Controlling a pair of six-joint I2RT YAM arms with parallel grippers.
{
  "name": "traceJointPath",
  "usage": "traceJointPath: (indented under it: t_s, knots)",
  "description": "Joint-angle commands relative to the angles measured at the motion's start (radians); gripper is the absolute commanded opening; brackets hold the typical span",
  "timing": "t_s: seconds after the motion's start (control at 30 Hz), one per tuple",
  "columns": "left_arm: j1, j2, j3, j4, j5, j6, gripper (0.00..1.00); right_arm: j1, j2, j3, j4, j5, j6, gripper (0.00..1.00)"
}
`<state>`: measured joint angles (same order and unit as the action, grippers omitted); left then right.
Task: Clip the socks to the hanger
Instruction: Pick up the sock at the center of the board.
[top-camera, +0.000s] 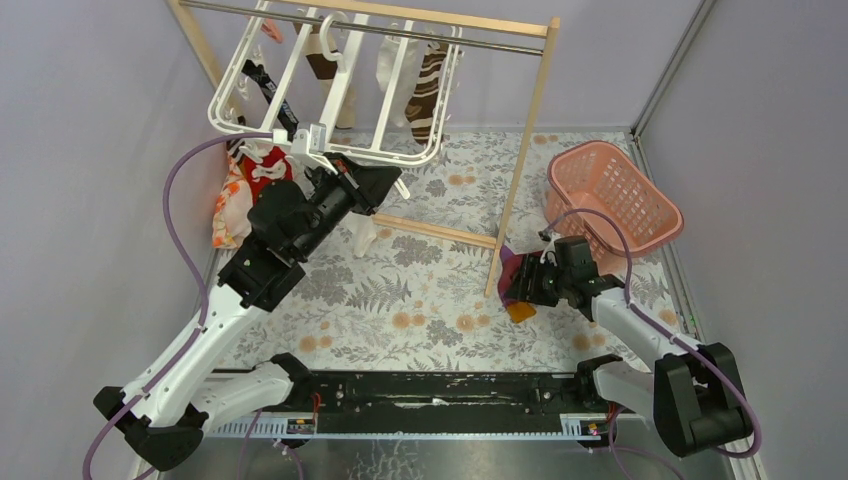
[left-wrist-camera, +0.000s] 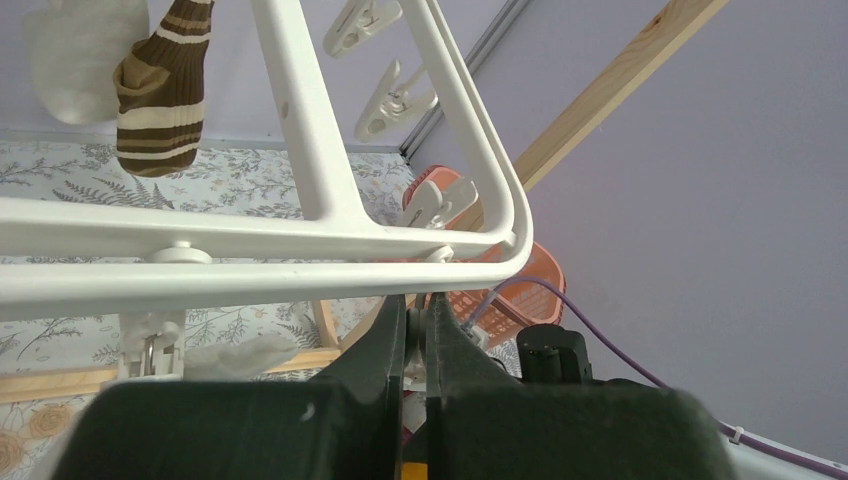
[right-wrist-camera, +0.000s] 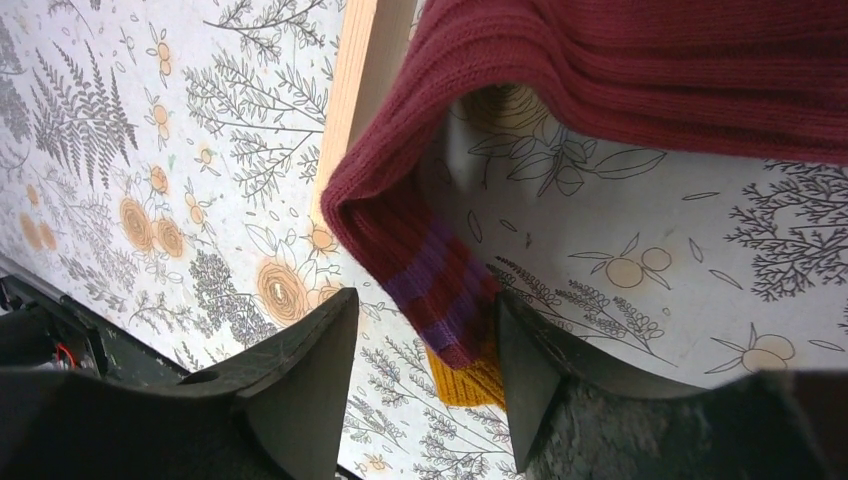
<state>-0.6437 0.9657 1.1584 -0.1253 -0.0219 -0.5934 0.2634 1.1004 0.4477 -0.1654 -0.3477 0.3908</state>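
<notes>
Right, wide view first: the flowered desk (top-camera: 420, 300) fills the floor of the booth, and the wooden rack (top-camera: 525, 150) stands across the back of it with the big white hanger (top-camera: 400, 156) hooked on its rail and tilted toward us. The pink basket (top-camera: 610, 190) sits off at the right, well apart from the hanger. Over on the left, the left hand (left-wrist-camera: 417, 330) is up under the near corner of the hanger frame, fingers pressed together with only a sliver between them. I can't make out anything caught in there. The right hand (right-wrist-camera: 425, 345) is down low by the foot of the rack's post, fingers spread wide either side of the purple sock (right-wrist-camera: 440, 290) with the orange toe, not pinching it yet. So this looks like the pick-up step for that sock. On the hanger a brown-and-white striped sock (left-wrist-camera: 160, 90) and a white sock (left-wrist-camera: 85, 45) hang side by side, and a couple of free clips (left-wrist-camera: 385, 105) dangle near the left hand's corner. Next, I reckon, the right hand needs to squeeze onto the fabric near its end, lift it clear of the post, and bring it up to one of those free clips while the left steadies the frame or works the clip.
</notes>
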Motion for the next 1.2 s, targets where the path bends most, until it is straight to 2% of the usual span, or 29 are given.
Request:
traceJointPath:
  t_s: [0.0,0.33,0.5,0.6,0.73,0.97,1.17]
  knots:
    - [0.000,0.004,-0.023,0.002,0.017,-0.008,0.00,0.025,0.016,-0.002,0.017,-0.042,-0.017,0.58]
    - [-0.001,0.004,-0.018,0.003,0.017,-0.013,0.00,0.111,0.104,0.001,0.004,-0.023,-0.003,0.54]
    - [0.000,0.002,-0.019,0.005,0.017,-0.020,0.00,0.147,0.131,-0.002,0.010,-0.006,0.010,0.25]
    - [-0.001,0.002,-0.018,0.003,0.017,-0.020,0.00,0.148,0.115,0.003,0.003,0.005,0.011,0.00]
    - [-0.001,0.004,-0.013,-0.004,0.017,-0.016,0.00,0.149,0.032,0.037,-0.044,-0.015,0.001,0.00]
    - [-0.001,0.005,-0.012,-0.001,0.017,-0.023,0.00,0.149,-0.123,0.159,-0.095,-0.143,0.019,0.00]
    - [0.001,0.003,-0.003,-0.009,0.017,-0.021,0.00,0.149,-0.196,0.200,0.014,-0.291,0.080,0.00]
